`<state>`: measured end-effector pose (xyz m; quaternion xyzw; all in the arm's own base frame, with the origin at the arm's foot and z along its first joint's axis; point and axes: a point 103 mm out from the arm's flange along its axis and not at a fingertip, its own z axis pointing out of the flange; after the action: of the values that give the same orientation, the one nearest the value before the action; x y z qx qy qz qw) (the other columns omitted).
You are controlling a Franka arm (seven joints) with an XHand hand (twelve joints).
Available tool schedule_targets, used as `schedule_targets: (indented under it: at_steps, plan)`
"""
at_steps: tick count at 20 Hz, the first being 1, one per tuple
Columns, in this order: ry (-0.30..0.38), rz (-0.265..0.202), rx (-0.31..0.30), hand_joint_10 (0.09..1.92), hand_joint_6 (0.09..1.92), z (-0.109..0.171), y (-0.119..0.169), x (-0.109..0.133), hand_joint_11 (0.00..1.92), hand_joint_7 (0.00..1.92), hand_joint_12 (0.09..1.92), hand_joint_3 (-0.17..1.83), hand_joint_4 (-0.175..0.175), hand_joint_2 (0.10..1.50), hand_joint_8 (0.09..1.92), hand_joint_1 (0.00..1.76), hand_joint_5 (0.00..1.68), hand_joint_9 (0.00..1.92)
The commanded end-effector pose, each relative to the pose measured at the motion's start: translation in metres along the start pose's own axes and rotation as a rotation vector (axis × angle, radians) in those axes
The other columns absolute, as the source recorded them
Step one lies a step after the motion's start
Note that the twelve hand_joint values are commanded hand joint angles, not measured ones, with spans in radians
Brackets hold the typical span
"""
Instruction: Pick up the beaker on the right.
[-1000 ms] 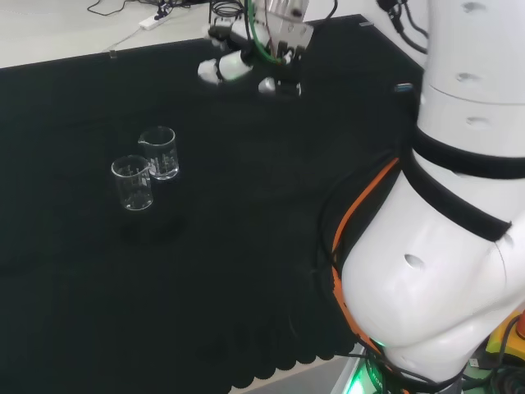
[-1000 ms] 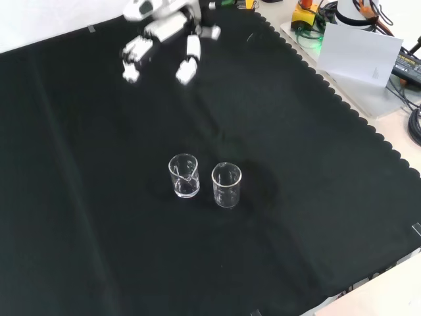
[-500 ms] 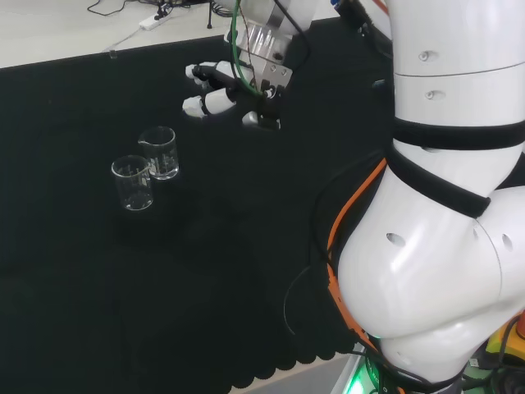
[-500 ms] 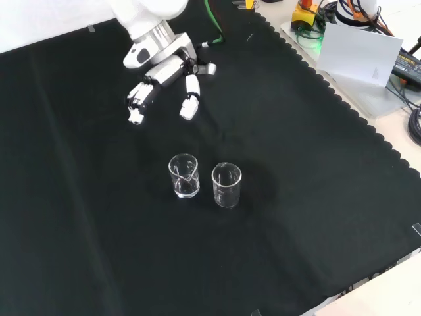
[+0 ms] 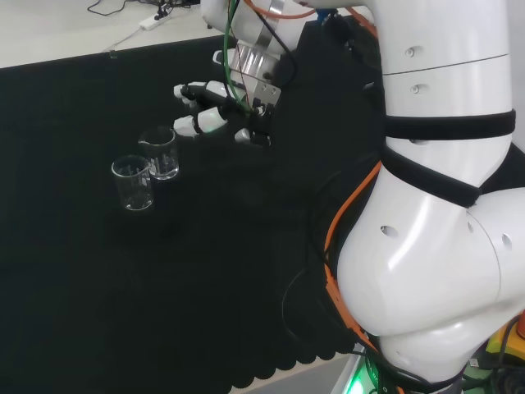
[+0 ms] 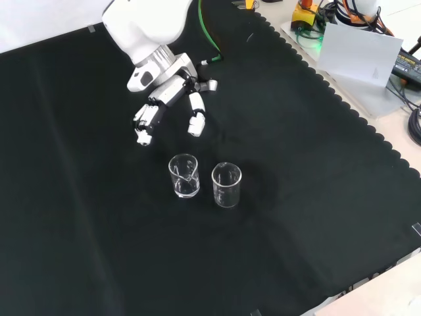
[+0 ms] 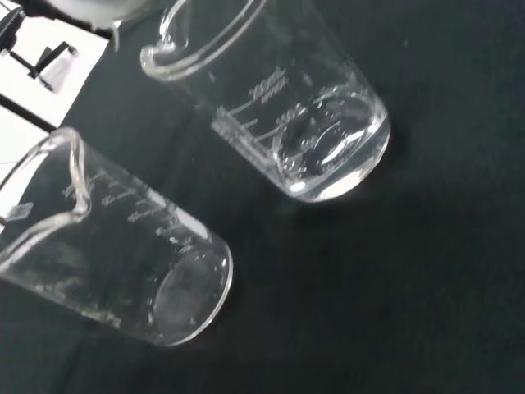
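Two clear glass beakers stand upright side by side on the black cloth. In the front view one beaker [image 6: 184,176] is on the left and the other beaker [image 6: 226,185] on the right. In the head view they are the farther beaker [image 5: 161,153] and the nearer beaker [image 5: 133,182]. The hand [image 6: 168,99] hovers beyond the left beaker in the front view, fingers spread and pointing down towards it, touching nothing. In the head view the hand [image 5: 215,115] is just right of the farther beaker. The wrist view has both, one beaker [image 7: 287,115] and another beaker [image 7: 115,263], close, one holding a little clear liquid, the other empty.
The arm's white links [image 5: 435,205] stand at the right of the head view. A white sheet [image 6: 358,52] and cabled equipment [image 6: 309,20] lie off the cloth's scalloped edge at the front view's upper right. A power strip [image 5: 152,22] lies beyond the cloth in the head view.
The hand has come from the cloth's far side down towards the beakers, and the arm has leaned in after it. The beakers have not moved.
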<state>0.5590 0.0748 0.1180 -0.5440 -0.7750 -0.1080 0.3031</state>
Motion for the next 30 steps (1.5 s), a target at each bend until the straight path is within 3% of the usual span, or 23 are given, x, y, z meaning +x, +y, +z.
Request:
schedule_targets:
  at_steps: [1,10,24,30]
  plan:
    - [0.006,-0.029,0.021,0.64,0.09,0.014,0.003,-0.002,0.0,0.14,1.13,0.52,-0.037,0.63,0.55,0.71,0.24,0.23]
    - [0.016,-0.044,0.023,0.64,0.09,0.037,0.011,-0.008,0.0,0.13,1.09,0.52,-0.038,0.59,0.55,0.76,0.25,0.21]
    - [0.027,-0.079,-0.04,0.64,0.09,0.063,0.025,-0.008,0.0,0.15,1.1,0.54,-0.041,0.57,0.56,0.84,0.28,0.24]
    - [0.045,-0.079,-0.027,0.64,0.09,0.074,0.032,-0.011,0.0,0.18,1.12,0.55,-0.039,0.57,0.57,0.85,0.32,0.26]
